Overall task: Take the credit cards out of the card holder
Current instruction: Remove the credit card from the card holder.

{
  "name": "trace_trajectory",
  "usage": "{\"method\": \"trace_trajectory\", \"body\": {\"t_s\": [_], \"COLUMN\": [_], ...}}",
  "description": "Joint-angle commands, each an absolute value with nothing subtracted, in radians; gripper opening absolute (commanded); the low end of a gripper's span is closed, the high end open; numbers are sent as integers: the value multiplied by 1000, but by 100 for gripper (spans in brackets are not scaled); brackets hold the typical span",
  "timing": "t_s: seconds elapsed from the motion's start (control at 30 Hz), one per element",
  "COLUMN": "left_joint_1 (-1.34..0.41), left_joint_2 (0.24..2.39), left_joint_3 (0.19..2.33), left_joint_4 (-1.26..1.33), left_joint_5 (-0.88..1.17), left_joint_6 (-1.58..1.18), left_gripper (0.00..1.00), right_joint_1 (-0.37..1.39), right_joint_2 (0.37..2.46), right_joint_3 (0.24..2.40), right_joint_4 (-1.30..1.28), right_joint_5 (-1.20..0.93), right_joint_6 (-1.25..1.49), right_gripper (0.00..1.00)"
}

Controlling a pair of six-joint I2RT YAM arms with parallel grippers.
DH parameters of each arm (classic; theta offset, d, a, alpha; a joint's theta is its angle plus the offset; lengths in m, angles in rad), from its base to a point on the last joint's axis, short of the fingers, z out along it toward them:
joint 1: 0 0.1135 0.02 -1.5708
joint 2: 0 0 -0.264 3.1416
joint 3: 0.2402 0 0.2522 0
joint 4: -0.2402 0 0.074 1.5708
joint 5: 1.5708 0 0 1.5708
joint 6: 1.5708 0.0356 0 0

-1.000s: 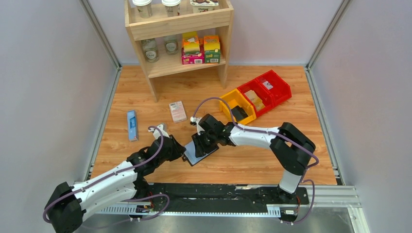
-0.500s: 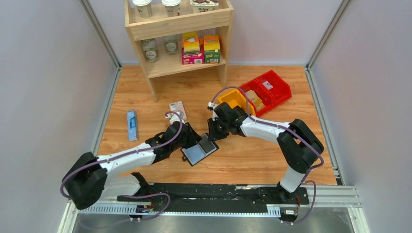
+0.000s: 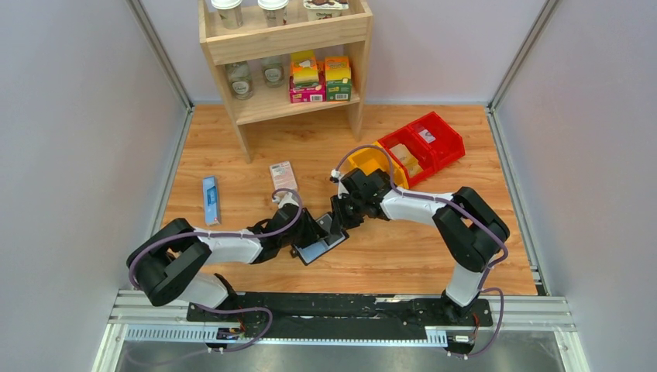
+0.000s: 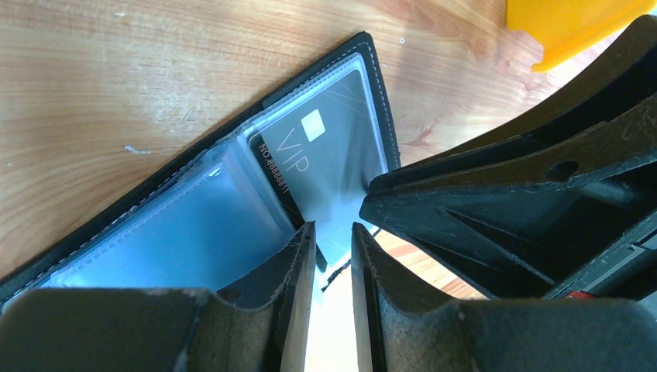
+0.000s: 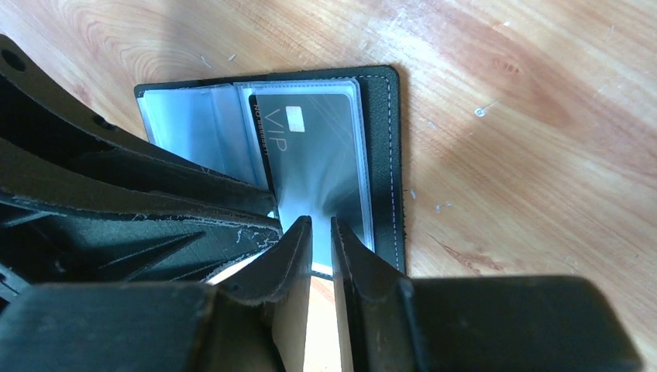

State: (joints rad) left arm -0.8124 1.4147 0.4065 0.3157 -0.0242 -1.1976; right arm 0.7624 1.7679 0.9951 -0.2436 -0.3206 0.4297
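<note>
The black card holder (image 3: 321,248) lies open and flat on the wooden table. Its right clear pocket holds a dark grey credit card (image 4: 329,147) marked VIP, also plain in the right wrist view (image 5: 314,163). The left pocket (image 4: 178,240) looks blue-grey and bare. My left gripper (image 4: 333,232) stands at the holder's near edge by the fold, jaws a narrow slit apart, with wood showing between them. My right gripper (image 5: 320,225) is at the card's near edge, jaws also narrowly apart with nothing clamped. The two grippers (image 3: 314,231) (image 3: 342,215) nearly touch over the holder.
A yellow bin (image 3: 377,167) and two red bins (image 3: 422,143) sit close behind the right gripper. A pink-and-white box (image 3: 283,177) and a narrow blue box (image 3: 210,199) lie to the left. A wooden shelf (image 3: 283,54) stands at the back.
The left arm has reached right until its gripper stands at the card holder. The right gripper drew back to the holder's far right part and its jaws narrowed.
</note>
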Motion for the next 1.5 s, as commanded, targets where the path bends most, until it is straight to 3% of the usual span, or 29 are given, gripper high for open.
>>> {"method": "trace_trajectory", "body": {"t_s": [0.0,0.37,0.87,1.07,1.17,1.33,1.47], "left_joint_1": [-818,-818,-818,-818,-818,-818,-818], "left_joint_2": [1405,1270,1413,1399,1387,1394,1414], "left_joint_3": [361,334,308,276,230,192,202], "left_joint_4": [322,166,411,386,510,696,800], "left_joint_5": [-52,-173,-141,-173,-199,-193,-178], "left_joint_6": [-1253,-1292,-1342,-1391,-1404,-1312,-1247], "left_gripper": [32,34,34,34,34,20,19], "right_joint_1": [759,759,758,758,755,744,739], "right_joint_2": [1790,1784,1812,1807,1810,1824,1822], "right_joint_3": [976,966,962,956,948,936,933], "right_joint_4": [-219,-229,-233,-229,-210,-181,-173], "right_joint_5": [-342,-311,-341,-359,-379,-419,-433], "right_joint_6": [445,445,466,471,482,505,512], "right_gripper": [22,22,21,21,21,21,21]}}
